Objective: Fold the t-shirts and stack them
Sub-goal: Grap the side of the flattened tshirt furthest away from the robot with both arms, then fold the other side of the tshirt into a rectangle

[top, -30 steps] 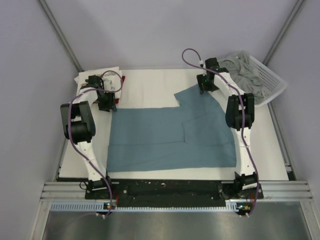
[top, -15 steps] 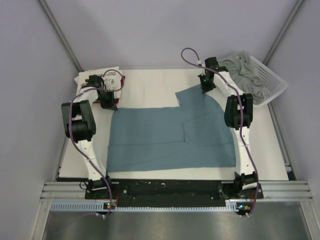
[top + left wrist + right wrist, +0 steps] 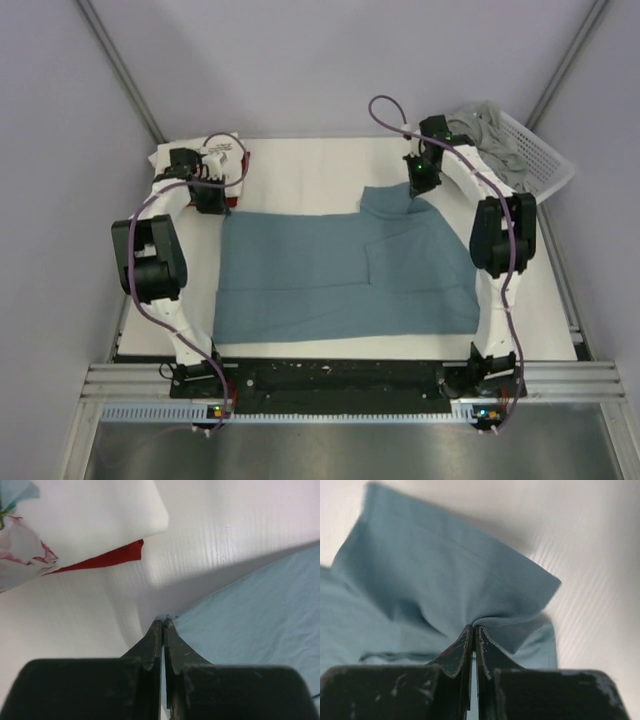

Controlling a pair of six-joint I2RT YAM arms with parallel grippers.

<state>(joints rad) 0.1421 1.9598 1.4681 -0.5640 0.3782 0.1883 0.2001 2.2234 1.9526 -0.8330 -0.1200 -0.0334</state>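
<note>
Teal-blue t-shirt spread flat on table, left gripper closed tight on its far-left corner, right gripper pinched on a bunched far-right fold, floral shirt stacked over red shirt, grey shirt heaped in basket.

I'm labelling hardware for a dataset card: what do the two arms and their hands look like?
The left arm and right arm have white links, black joint housings and looping purple cables. The left hand and right hand have black tapered fingers, the right's scuffed.
</note>
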